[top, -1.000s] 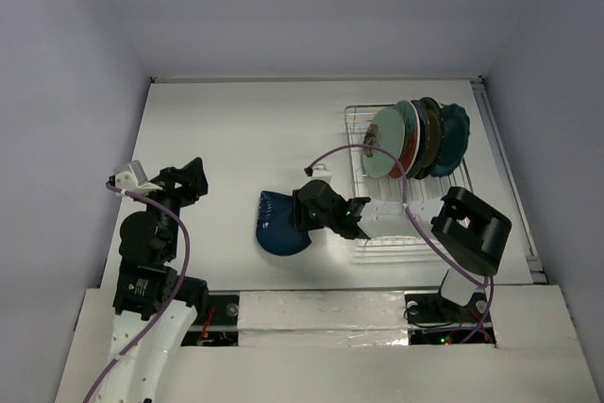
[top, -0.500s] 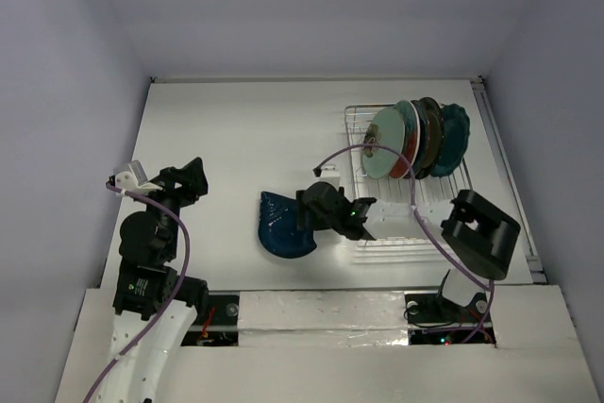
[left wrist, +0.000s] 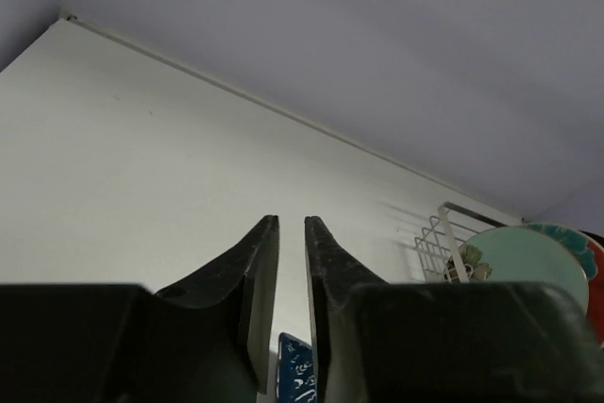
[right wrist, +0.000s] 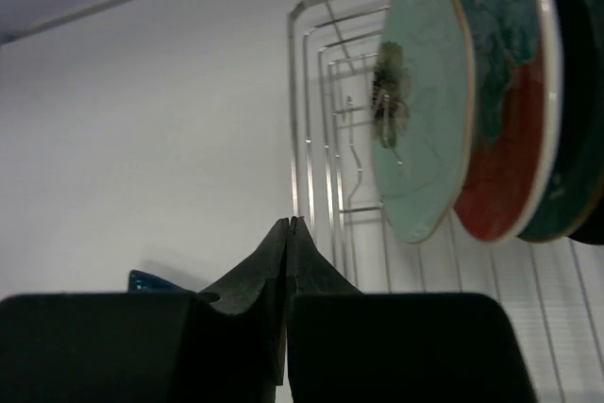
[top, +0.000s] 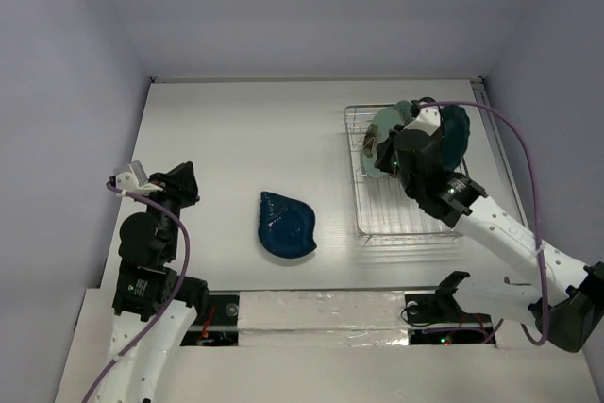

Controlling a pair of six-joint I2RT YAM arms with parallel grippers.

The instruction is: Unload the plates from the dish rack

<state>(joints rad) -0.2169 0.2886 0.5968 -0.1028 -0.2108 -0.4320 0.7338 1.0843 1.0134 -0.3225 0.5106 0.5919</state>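
Observation:
A dark blue leaf-shaped plate (top: 286, 226) lies flat on the white table, left of the dish rack (top: 406, 233). Several plates stand on edge at the rack's back, the mint-green one (right wrist: 420, 110) in front of a red-and-teal one (right wrist: 510, 120). My right gripper (right wrist: 291, 222) is shut and empty, hanging over the rack's left part, a little short of the mint-green plate. The right arm's wrist (top: 415, 153) covers part of the standing plates from above. Far off at the table's left, my left gripper (left wrist: 292, 221) is slightly open and empty.
The rack's front rows of wire (right wrist: 311, 139) hold nothing. A purple cable (top: 514, 139) arcs from the right wrist over the table's right edge. White walls close in the table at the back and both sides.
The right arm has swung from beside the blue plate up over the rack, and its jaws have shut. The left jaws are slightly open. The blue plate stays flat on the table.

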